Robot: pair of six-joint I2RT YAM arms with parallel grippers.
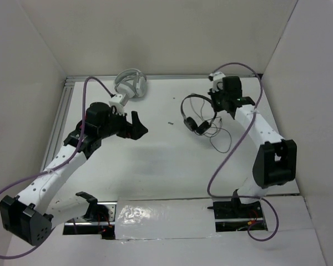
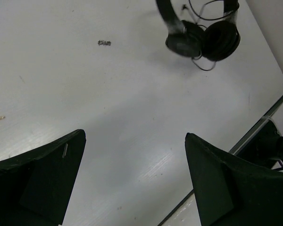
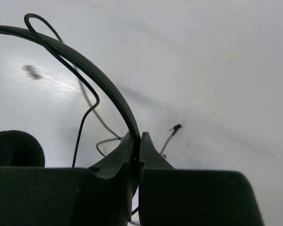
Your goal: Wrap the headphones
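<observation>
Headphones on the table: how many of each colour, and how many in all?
Black headphones: 1
White headphones: 1
Total: 2

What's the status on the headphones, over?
Right fingers shut on black headphones. Left fingers open, empty. Cable loose, unwrapped. White headphones off at the back.

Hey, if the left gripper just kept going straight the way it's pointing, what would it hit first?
Probably the bare table: the open left gripper tilts down at it. The black headphones lie farther ahead, off to one side, though depth is hard to judge.
</observation>
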